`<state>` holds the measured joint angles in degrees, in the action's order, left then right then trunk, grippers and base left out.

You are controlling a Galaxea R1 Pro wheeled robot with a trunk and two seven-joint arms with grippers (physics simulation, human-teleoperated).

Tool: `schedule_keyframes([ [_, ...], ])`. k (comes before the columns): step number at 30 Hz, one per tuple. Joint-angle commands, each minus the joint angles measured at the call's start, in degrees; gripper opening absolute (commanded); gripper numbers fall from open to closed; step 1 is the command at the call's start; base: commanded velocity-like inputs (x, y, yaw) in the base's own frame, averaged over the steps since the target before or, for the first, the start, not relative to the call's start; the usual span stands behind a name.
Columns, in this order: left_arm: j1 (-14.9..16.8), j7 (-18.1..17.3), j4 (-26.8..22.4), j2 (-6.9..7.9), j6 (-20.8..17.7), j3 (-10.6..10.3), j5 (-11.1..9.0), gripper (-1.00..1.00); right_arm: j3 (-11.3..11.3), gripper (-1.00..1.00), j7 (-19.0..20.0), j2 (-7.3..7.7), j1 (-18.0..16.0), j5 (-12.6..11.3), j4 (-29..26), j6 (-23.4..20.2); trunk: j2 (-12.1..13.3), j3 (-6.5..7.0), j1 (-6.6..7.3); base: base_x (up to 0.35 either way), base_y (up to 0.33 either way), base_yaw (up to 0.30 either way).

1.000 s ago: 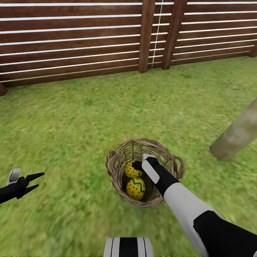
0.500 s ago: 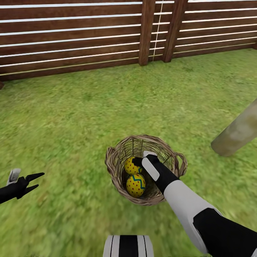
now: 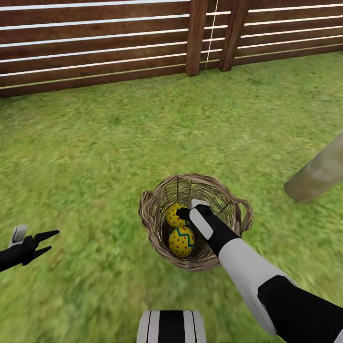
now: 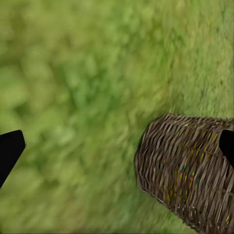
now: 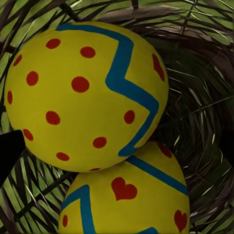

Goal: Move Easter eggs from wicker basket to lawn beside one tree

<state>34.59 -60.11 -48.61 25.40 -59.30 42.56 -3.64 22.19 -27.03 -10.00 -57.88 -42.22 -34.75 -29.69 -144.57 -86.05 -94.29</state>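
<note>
The wicker basket (image 3: 157, 228) stands on the lawn (image 3: 95, 157), and two yellow Easter eggs with red dots and a blue zigzag lie inside it. One egg (image 3: 181, 241) is nearer to me, the other egg (image 3: 173, 215) lies behind it. My right gripper (image 3: 183, 215) reaches down into the basket at the farther egg. The right wrist view has that egg (image 5: 87, 92) close up above the second egg (image 5: 131, 200), with my right gripper (image 5: 117, 146) open and one fingertip (image 5: 9, 151) beside it. My left gripper (image 3: 46, 241) hovers open over grass to the basket's left, and the left wrist view has the basket's side (image 4: 190, 170).
A pale tree trunk (image 3: 317, 174) rises from the grass to the right of the basket, about an arm's length off. A dark slatted wooden fence (image 3: 95, 52) with posts (image 3: 196, 38) closes the lawn at the back. Open grass lies between.
The whole picture has slid so the fence sits higher, so the camera has moved. My right gripper stays inside the basket at the farther egg. The left arm holds still.
</note>
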Motion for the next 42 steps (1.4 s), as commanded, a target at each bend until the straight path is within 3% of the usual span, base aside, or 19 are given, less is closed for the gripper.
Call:
schedule_keyframes([
  [1, 0.0, 0.0, 0.0, 0.00, -0.5, 0.1, -0.2, 1.00, 0.1, 1.00, -0.5, 0.00, 0.0, -0.4, -0.1, -0.1, 0.0, -0.04, 0.01, 0.000, 0.000, 0.000],
  [24, 0.0, 0.0, 0.0, 0.00, -0.5, 0.1, -0.1, 1.00, 0.1, 1.00, -0.1, 0.00, -0.1, -0.4, 0.0, 0.0, 0.0, -0.04, 0.01, 0.031, 0.012, 0.000],
  [29, 0.0, 0.0, 0.0, 0.00, -0.5, 0.1, -0.1, 1.00, 0.2, 1.00, 4.5, 0.00, -0.1, -0.3, 0.0, 0.1, 0.0, -0.04, 0.01, 0.005, 0.000, 0.000],
  [32, 0.0, 0.0, 0.0, 0.00, -0.5, 0.1, -0.2, 1.00, 0.2, 1.00, 5.4, 0.00, -0.1, -0.3, 0.0, 0.4, 0.0, -0.04, 0.01, 0.000, 0.000, 0.000],
  [42, 0.0, 0.0, 0.0, 0.00, -0.5, 0.1, -0.2, 1.00, 0.2, 1.00, 5.8, 0.00, -0.1, -0.3, 0.0, 1.4, -0.1, -2.25, -0.25, 0.000, 0.000, 0.000],
])
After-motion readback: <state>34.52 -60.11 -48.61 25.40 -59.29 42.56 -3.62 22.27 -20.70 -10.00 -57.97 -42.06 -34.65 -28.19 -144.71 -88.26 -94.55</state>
